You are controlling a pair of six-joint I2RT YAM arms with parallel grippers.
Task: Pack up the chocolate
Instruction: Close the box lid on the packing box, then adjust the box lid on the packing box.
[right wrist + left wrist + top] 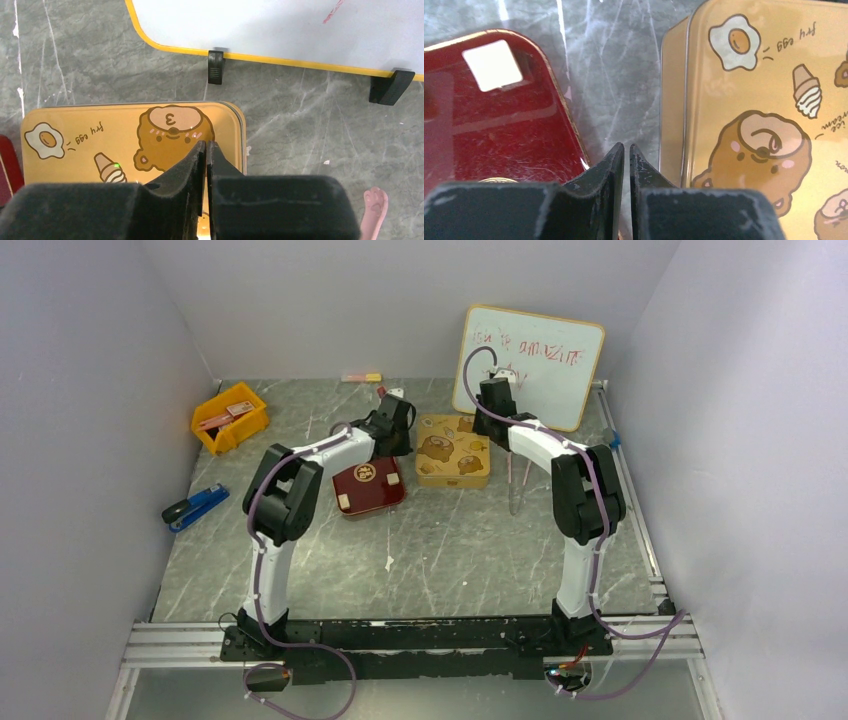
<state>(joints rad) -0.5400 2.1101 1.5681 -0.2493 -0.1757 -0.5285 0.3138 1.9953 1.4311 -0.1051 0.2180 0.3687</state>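
Note:
The dark red tray (368,485) lies mid-table with the closed gold bear tin (452,450) to its right. Two small pale chocolate pieces show on the tray, at its front left (343,502) and right (397,481). In the left wrist view one pale square piece (492,65) sits in a corner of the red tray (489,125). My left gripper (400,440) (626,147) is shut and empty over the gap between tray and tin (764,100). My right gripper (495,410) (205,143) is shut and empty above the tin's (100,135) right edge.
A whiteboard (533,365) (280,30) leans on the back wall behind the tin. A yellow bin (230,417) and a blue stapler (195,506) are at the left. A pink paw-ended tool (513,485) (376,202) lies right of the tin.

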